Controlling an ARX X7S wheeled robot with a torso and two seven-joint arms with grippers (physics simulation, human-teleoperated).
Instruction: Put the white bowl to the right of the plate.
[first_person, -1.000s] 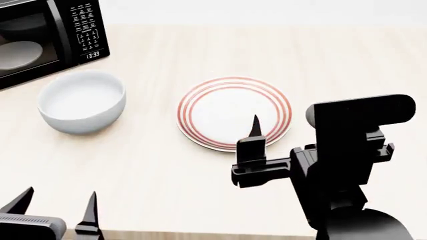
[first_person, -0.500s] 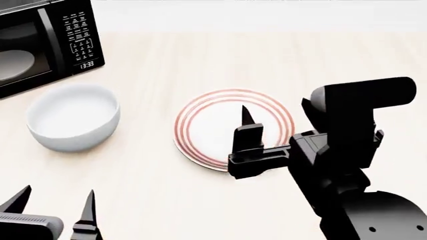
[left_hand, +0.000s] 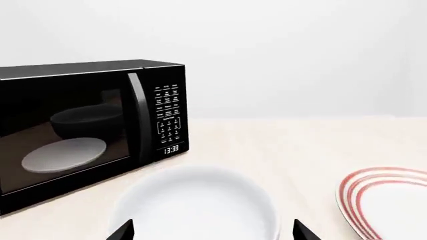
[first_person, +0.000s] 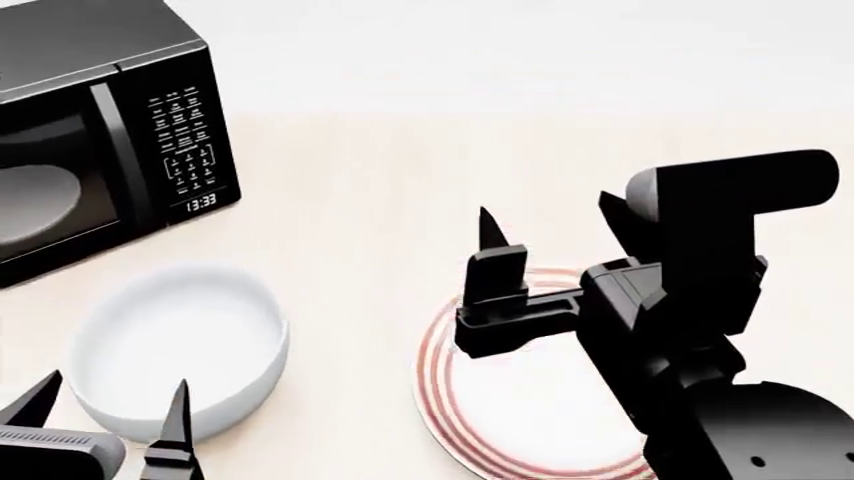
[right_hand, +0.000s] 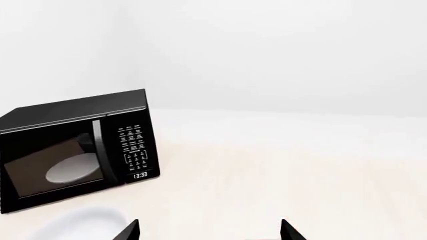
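The white bowl stands on the pale table, left of the red-ringed plate. My left gripper is open at the bowl's near side. In the left wrist view its two tips straddle the bowl without closing on it, and the plate lies beside the bowl. My right gripper is open and empty above the plate's far part. One of its fingers shows in the head view, and the black arm hides much of the plate.
A black microwave stands at the back left, close behind the bowl, with a pale disc behind its door. It shows in both wrist views. Bare tabletop stretches behind the plate.
The head view has shifted, so bowl, plate and microwave sit lower and larger in the picture. The bowl now lies right at my left fingertips. Both grippers stayed open.
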